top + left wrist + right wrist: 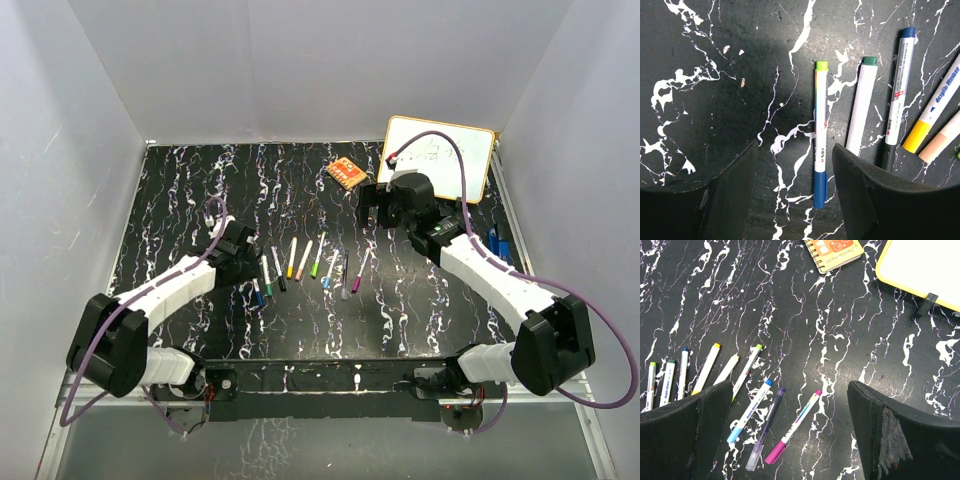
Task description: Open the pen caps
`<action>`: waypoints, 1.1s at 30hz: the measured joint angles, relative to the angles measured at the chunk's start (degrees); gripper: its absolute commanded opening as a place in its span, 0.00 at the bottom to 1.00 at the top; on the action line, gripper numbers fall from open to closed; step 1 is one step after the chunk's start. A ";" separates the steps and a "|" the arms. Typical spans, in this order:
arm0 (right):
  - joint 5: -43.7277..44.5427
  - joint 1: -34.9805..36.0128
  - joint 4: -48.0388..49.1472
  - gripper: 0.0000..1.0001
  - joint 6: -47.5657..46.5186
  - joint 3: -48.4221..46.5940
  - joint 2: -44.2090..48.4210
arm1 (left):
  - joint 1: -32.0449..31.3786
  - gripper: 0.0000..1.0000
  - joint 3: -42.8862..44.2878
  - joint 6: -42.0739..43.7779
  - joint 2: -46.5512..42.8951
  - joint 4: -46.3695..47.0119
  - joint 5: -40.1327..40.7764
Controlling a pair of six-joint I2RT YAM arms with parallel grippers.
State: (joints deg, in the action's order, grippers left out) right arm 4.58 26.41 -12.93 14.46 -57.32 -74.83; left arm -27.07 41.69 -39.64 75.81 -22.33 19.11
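Observation:
Several capped marker pens lie in a row mid-table [305, 268]. My left gripper [795, 145] is open, low over the row's left end [247, 265]. Its fingers straddle a white pen [821, 125] with a blue cap [820, 187], without touching it. Beside it lie a green-tipped pen [860, 110], a black-capped pen [900, 90], a yellow cap [917, 137] and a peach cap [940, 145]. My right gripper [790, 384] is open and empty, high above the table [383, 213]. Below it lie pens with a magenta cap [775, 454], a light blue cap [735, 435] and a clear purple cap [756, 457].
An orange spiral notebook [345, 173] lies at the back centre. A yellow-framed whiteboard [440, 155] lies at the back right. Blue clips [497, 243] sit by the right wall. White walls enclose the black marbled table [180, 200].

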 measured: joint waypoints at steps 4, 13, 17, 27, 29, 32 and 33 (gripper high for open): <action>0.00 0.11 -0.13 0.98 0.00 0.22 0.00 | -0.52 0.57 0.00 -0.02 0.87 1.25 0.11; 0.00 0.11 -0.33 0.98 0.00 1.90 0.28 | -1.27 0.51 0.22 -0.09 5.79 3.32 0.48; 0.00 0.11 -0.33 0.98 0.00 2.05 0.44 | -1.51 0.49 0.22 -0.22 6.80 3.85 0.94; -0.02 0.11 -0.37 0.98 0.00 2.93 0.98 | -2.12 0.28 0.87 -0.50 8.48 4.00 2.49; -0.02 0.11 -0.37 0.98 0.00 2.93 1.05 | -2.14 0.28 0.87 -0.50 8.70 4.02 2.56; -0.02 0.11 -0.37 0.98 0.00 3.15 1.36 | -2.16 0.27 0.87 -0.68 8.96 4.09 2.54; -0.02 0.11 -0.39 0.98 0.00 3.23 1.49 | -2.16 0.25 0.87 -0.79 8.96 4.11 2.51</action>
State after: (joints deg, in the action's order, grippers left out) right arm 4.56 26.52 -13.32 14.46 -54.08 -73.34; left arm -29.23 42.57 -40.42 84.77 -18.22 21.63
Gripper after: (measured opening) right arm 0.980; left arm 0.283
